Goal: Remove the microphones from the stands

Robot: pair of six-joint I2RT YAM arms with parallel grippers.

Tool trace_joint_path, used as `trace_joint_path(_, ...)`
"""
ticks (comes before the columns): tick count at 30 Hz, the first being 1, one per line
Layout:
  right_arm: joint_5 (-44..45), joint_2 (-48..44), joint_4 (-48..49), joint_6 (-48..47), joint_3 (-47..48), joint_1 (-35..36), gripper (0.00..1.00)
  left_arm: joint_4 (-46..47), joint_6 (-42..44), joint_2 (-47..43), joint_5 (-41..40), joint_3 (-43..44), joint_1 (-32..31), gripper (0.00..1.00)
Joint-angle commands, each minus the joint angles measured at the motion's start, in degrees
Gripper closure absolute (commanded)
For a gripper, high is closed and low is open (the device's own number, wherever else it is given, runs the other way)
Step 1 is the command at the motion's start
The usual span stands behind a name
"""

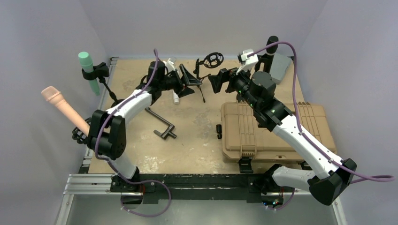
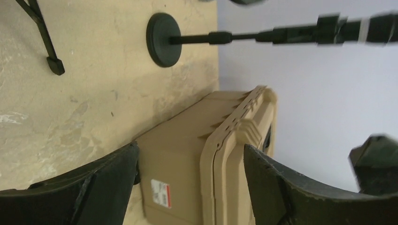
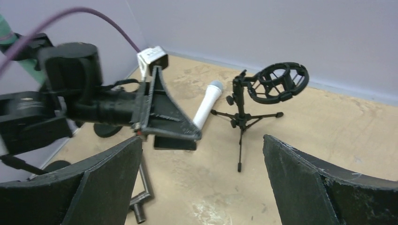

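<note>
Mic (image 3: 206, 105) is lying flat just beside the stand (image 3: 241, 117), empty cradle up top, so the job looks done. Left gripper (image 1: 187, 78) near the stand is open with nothing in it, and the right gripper (image 3: 202, 187) is spread wide too.

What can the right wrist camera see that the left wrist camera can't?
Only the right wrist view shows the white mic and the ring mount on its tripod. Only the left wrist view shows the tan case. Both show the sandy table and the purple wall.
</note>
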Motion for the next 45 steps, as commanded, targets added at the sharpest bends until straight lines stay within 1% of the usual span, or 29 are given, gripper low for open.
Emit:
trace_joint_path(1,6.4,-0.8,-1.6,-3.1,2.1,0.1,0.01,-19.7,21.3,-8.8,-4.8,5.4,-3.9,0.2)
trace_joint_path(5,12.5,-1.4,-3.0,-5.8,1.9,0.1,0.01,-25.3,27.9,-15.7,-4.3,6.2,-4.2,0.2)
trace_joint_path(9,21.9,-1.7,-4.9,-9.3,2.4,0.0,0.01,-32.2,34.2,-21.7,-3.9,9.1,-4.3,0.2)
trace_joint_path(13,33.2,-0.8,-7.7,-10.8,5.2,-0.5,0.01,-36.9,40.5,-27.9,-6.8,10.4,-4.3,0.2)
trace_joint_path(15,36.4,-0.1,-9.0,-10.5,7.5,-2.6,0.01,-37.4,42.9,-30.9,-9.5,9.1,-4.3,0.2)
trace_joint_path(17,35.3,0.7,-11.1,-9.2,9.4,-6.6,0.01,-38.0,43.5,-33.1,-10.9,7.9,-4.3,0.2)
trace_joint_path(20,31.5,2.6,-13.8,-7.6,14.0,-13.0,0.01,-37.4,42.8,-34.8,-9.8,6.5,-4.4,0.2)
trace_joint_path(22,31.1,4.4,-14.6,-8.3,16.8,-15.0,0.01,-36.9,42.1,-35.3,-7.1,6.4,-4.4,0.2)
trace_joint_path(25,29.9,8.1,-16.6,-9.0,21.8,-18.6,0.01,-36.5,42.2,-36.0,-7.0,6.3,-4.4,0.19)
trace_joint_path(28,24.5,12.1,-20.2,-9.0,27.0,-22.5,0.01,-37.0,42.5,-36.5,-7.4,6.1,-4.4,0.19)
trace_joint_path(33,22.2,16.7,-23.3,-9.7,32.2,-23.5,0.02,-36.2,42.7,-36.7,-7.5,5.5,-4.4,0.19)
trace_joint_path(36,19.3,17.0,-22.0,-11.6,31.6,-23.4,0.03,-35.6,42.0,-36.0,-5.6,5.5,-4.4,0.19)
trace_joint_path(39,19.5,17.7,-20.8,-12.6,30.9,-23.4,0.04,-34.6,41.5,-35.6,-5.2,4.9,-4.4,0.19)
trace_joint_path(42,21.3,19.0,-20.2,-15.2,30.9,-23.4,0.11,-34.7,41.6,-34.6,-4.8,4.9,-4.4,0.2)
trace_joint_path(45,23.4,19.4,-18.6,-16.6,29.6,-23.5,0.15,-34.8,41.8,-34.0,-5.1,4.9,-4.4,0.19)
